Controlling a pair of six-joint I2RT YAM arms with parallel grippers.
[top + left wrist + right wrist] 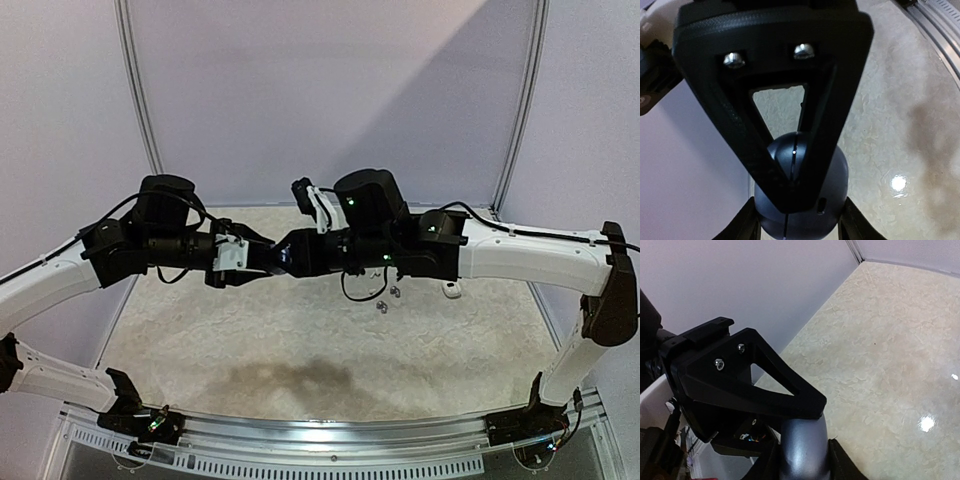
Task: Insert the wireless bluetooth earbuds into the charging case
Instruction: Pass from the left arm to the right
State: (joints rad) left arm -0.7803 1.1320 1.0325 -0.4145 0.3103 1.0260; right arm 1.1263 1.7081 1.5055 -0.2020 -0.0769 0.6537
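- The left gripper (268, 258) and the right gripper (292, 250) meet tip to tip in the air above the middle of the bench (200, 340), with both arms stretched inward toward each other.
- The charging case (832, 175), a dark grey pebble shape, is up between the two grippers and not on the bench.
- In the left wrist view, the left gripper (797, 227) pinches the case, with one finger pressed to each flank at the bottom of the frame.
- A thin seam runs down the case's front, with a small bright dot on it and a small oval port low on the right side.
- One triangular black finger (730, 85) of the right gripper lies across the front of the case and hides much of it.
- In the right wrist view, the right gripper (802, 465) also clamps the case (800, 450) between its fingers, and the left gripper's triangular finger (730, 385) crosses just above it.
- Some of the wireless bluetooth earbuds (381, 303) lie loose on the bench beneath the right forearm: two tiny silvery-grey pieces close together and a white one (453, 291) further right.
- I cannot tell from these views whether any earbud sits inside the case.
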